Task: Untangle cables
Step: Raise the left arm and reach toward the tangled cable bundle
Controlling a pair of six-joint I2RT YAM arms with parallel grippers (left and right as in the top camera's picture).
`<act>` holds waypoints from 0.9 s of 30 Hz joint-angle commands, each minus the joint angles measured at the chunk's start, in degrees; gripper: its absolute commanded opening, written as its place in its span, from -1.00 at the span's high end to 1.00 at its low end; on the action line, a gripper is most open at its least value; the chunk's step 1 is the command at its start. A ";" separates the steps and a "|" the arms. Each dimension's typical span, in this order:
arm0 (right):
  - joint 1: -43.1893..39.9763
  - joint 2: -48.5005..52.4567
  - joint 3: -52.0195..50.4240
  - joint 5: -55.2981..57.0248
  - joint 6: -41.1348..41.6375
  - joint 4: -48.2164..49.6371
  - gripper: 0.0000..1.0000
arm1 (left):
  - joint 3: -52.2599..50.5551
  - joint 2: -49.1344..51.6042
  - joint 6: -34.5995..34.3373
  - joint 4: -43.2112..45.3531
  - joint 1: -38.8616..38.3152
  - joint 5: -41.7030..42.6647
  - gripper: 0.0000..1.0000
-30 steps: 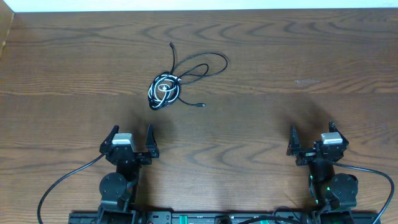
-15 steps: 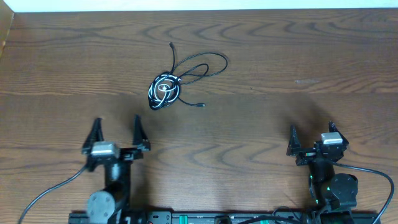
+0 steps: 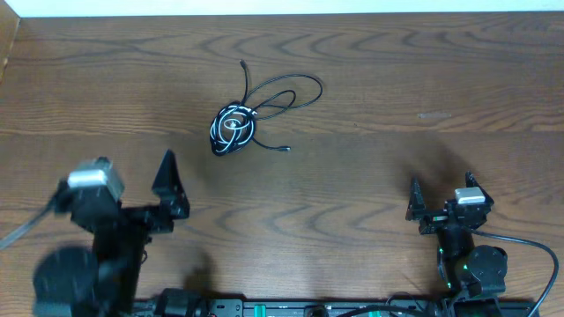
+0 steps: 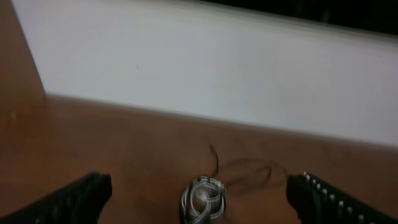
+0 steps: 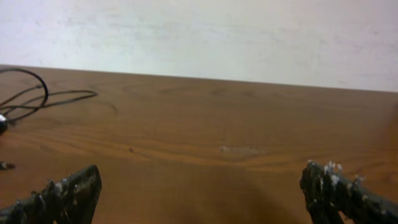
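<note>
Left pincer [image 4: 200, 183], own wrist view: fingers are standing fully spread and gripping nothing. Cables [image 4: 202, 198] are lying dead ahead, the coil sitting centred between the two fingers and well apart from the tips. Thin loops are trailing beyond it, ahead and to the pincer's right. Picture is blurring, so strands are not separable.

Overhead: left arm is smearing, with only one finger showing clearly. Tangle is resting on the counter [image 3: 370, 53], its long axis running from the tight black-and-white coil out to looser loops farther from that pincer. Right pincer [image 3: 441, 189] is gaping wide too, empty, with the tangle ahead and well off to its left. Left arm is looking the nearer.

Right wrist: only loop ends are showing, at the pincer's far left.

Judging: the left arm is sitting better for a first reach.
</note>
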 commanded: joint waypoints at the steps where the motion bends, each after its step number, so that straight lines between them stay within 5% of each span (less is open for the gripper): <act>1: -0.31 -0.28 -0.07 -0.02 -0.66 -0.26 -0.99 | 9.49 11.72 -0.31 -7.48 -0.33 3.87 -0.92; 12: -0.31 -0.28 -0.07 -0.02 -0.66 -0.26 -0.99 | 15.74 39.30 -0.35 -17.88 -0.33 14.05 -0.93; 27: -0.31 -0.28 -0.07 -0.02 -0.63 -0.26 -0.99 | 15.74 56.33 -1.27 -16.41 -0.33 14.34 -0.91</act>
